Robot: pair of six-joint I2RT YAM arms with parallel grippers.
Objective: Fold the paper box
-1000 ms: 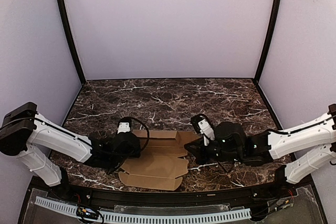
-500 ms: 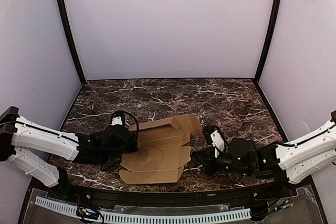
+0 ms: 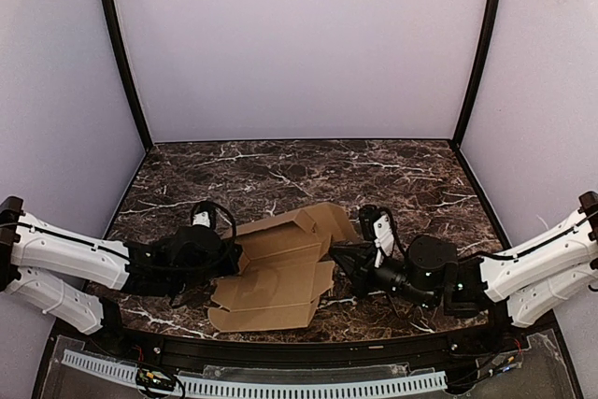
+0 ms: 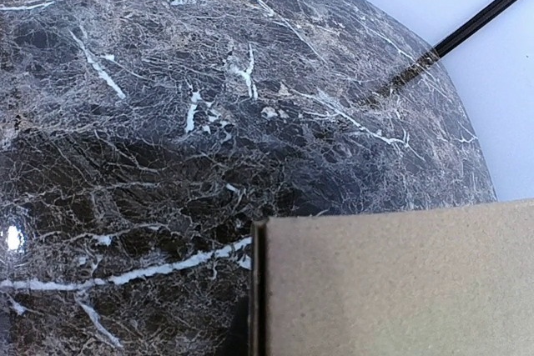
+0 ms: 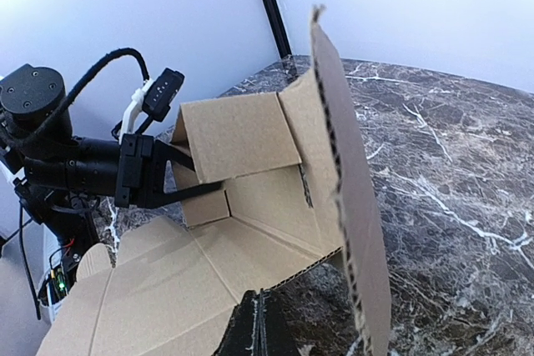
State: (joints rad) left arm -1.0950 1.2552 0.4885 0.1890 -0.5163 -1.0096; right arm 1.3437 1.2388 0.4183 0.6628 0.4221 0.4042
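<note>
The paper box (image 3: 280, 277) is a tan die-cut cardboard sheet near the table's front edge. Its back panel and right flap (image 3: 334, 221) stand raised. My left gripper (image 3: 232, 254) is at the sheet's left side. In the right wrist view its fingers (image 5: 193, 185) clasp a raised side flap (image 5: 238, 135). In the left wrist view cardboard (image 4: 392, 281) fills the lower right and hides the fingers. My right gripper (image 3: 338, 263) is shut with nothing between its fingers. Its tips (image 5: 260, 310) are well above the table, beside the upright flap (image 5: 346, 181).
The dark marble table (image 3: 280, 175) stretches behind the box to lilac walls. Black posts (image 3: 121, 53) stand in the back corners. A black rail with a white toothed strip (image 3: 280, 385) runs along the front edge.
The back panel and right flap have risen and the sheet has shifted slightly left. My right gripper drew back toward the front, then came back to the sheet's right edge. My left gripper rose slightly.
</note>
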